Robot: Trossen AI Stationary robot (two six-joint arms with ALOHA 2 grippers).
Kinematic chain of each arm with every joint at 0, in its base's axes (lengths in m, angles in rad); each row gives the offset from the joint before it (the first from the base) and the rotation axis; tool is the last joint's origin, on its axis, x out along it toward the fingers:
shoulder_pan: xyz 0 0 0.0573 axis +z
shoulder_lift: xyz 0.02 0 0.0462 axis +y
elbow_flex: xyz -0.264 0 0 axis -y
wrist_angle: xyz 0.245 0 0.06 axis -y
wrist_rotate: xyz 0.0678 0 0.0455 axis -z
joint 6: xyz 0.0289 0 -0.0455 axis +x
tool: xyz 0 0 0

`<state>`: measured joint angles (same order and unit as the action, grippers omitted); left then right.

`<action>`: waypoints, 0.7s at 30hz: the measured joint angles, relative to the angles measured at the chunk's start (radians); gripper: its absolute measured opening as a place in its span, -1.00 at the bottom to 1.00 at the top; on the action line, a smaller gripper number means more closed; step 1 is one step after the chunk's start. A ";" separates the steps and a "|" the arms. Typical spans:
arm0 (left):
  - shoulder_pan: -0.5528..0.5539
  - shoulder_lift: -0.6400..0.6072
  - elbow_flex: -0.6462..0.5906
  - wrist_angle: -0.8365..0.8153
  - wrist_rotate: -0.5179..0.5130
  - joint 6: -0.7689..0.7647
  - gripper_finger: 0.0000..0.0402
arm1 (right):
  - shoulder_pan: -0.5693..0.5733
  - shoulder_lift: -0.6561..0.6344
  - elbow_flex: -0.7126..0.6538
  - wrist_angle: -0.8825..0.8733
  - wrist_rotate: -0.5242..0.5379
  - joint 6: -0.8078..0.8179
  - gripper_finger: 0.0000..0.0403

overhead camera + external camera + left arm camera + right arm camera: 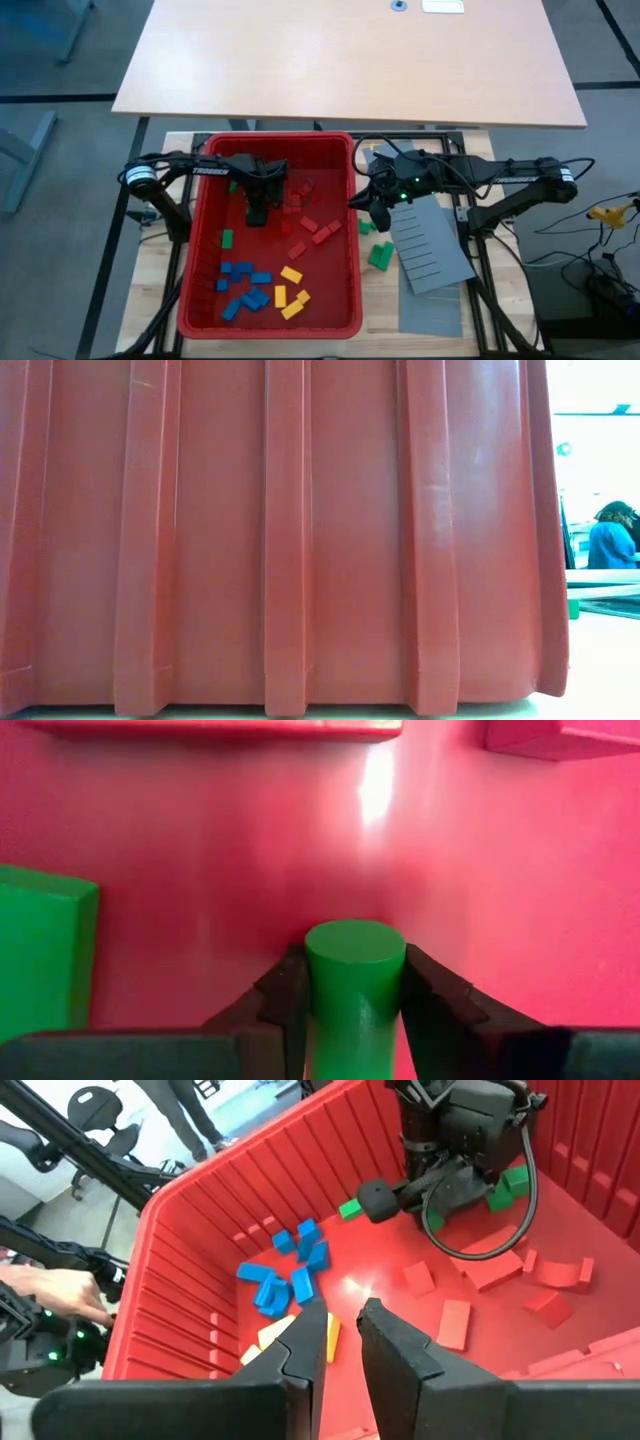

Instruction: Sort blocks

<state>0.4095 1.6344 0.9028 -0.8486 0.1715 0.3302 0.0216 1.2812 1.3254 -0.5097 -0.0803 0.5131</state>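
Left gripper (355, 1010) pinches a green cylinder block (354, 970), its long axis running between the fingers, over the red bin (200, 180) floor; right gripper (343, 1342), narrowly parted, empty, waits at the rim.

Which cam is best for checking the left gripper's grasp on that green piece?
Left wrist view: the left gripper fills it, fingers clamped on the green piece. The high view shows only the arm over the red bin; the right wrist view shows it distantly; the low view sees only bin wall.

red, blue, yellow blocks (262, 287) loose in bin; green cylinder block (353, 970) between left end effector (256, 214) fingers
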 joint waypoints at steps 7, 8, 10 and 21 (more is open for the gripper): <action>-0.003 -0.023 -0.001 -0.016 0.003 -0.042 -0.49 | 0.000 0.000 0.000 0.007 0.000 -0.012 -0.77; -0.003 -0.038 -0.001 -0.015 0.003 -0.052 -0.49 | 0.000 0.000 0.000 0.009 0.000 -0.013 -0.76; -0.003 -0.076 0.008 -0.020 0.016 -0.080 -0.49 | 0.000 0.000 0.000 0.019 0.000 -0.016 -0.74; -0.003 -0.497 0.172 0.303 0.219 -0.504 -0.49 | -0.002 0.000 -0.001 0.103 0.002 -0.060 -0.64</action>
<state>0.4068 1.1378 1.0750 -0.5451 0.3902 -0.1740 0.0193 1.2812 1.3247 -0.4069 -0.0780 0.4533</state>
